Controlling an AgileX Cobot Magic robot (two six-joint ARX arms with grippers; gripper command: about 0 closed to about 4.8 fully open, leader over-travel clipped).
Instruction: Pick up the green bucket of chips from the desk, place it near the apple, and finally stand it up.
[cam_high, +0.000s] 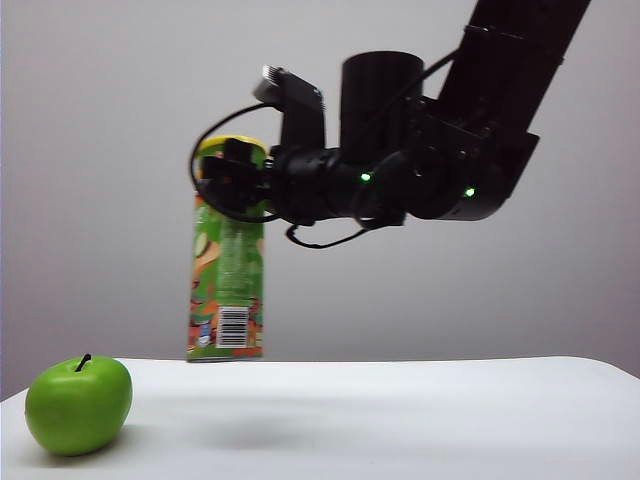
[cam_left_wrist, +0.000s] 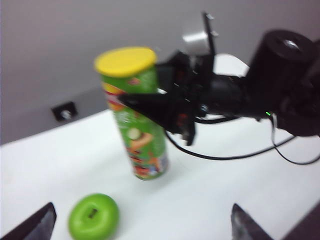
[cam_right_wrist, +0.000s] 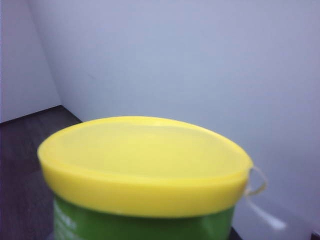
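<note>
Worktop: a plain white, matte slab (cam_high: 420, 410) with a rounded corner at the right of the exterior view; smooth and bare apart from the green apple.
Room: a pale grey wall behind; in the left wrist view a small dark fitting (cam_left_wrist: 64, 112) sits low on that wall, and the right wrist view shows a strip of dark floor beside the wall.
Green bucket of chips: a tall slim cylinder (cam_high: 226, 290), upright, held just clear of the worktop; glossy printed green sleeve with red and yellow marks and a white barcode panel low down. Its lid (cam_right_wrist: 145, 160) is smooth yellow plastic with a raised rim.
Apple: round, glossy, bright green (cam_high: 78, 404) with a short dark stem; it lies near the front left of the worktop, apart from the can.
Right pincer: black, blurred (cam_high: 232, 178), level at the top of the can, fingers on either side just under the lid, grasping it.
Left pincer: only two dark fingertips (cam_left_wrist: 35, 223) show at the frame's edge, spread wide, released, above the worktop.
</note>
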